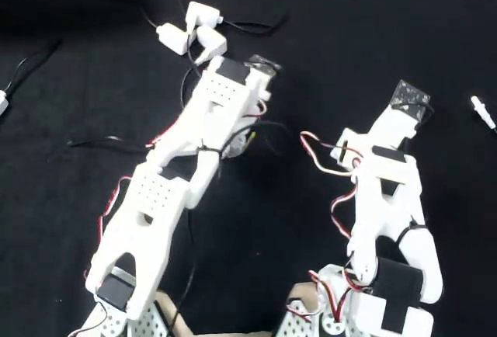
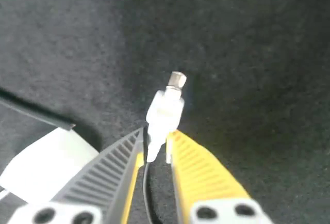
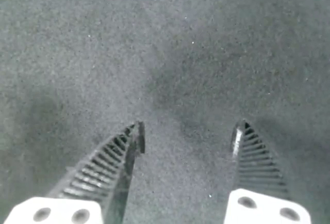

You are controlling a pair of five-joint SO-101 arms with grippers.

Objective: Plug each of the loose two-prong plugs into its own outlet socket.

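The black-covered bench (image 1: 78, 197) had white outlet sockets (image 1: 194, 30) in the upper middle of the high view, plus a loose plug (image 1: 483, 112) way over at the right edge. The left end effector (image 2: 154, 142) was closing on a white plug (image 2: 165, 111). The right end effector (image 3: 188, 133) was part open over the cloth (image 3: 196, 43).

The surface (image 1: 70, 197) is black. The left arm (image 1: 210, 112) and right arm (image 1: 388, 174) are white, strung with red wires. The left claw (image 2: 156, 140) has a grey ribbed finger (image 2: 111, 168) and a yellow ribbed finger (image 2: 200, 170). The plug (image 2: 165, 111) is white with a silvery tip. The right claw (image 3: 188, 133) is dark grey and ribbed.
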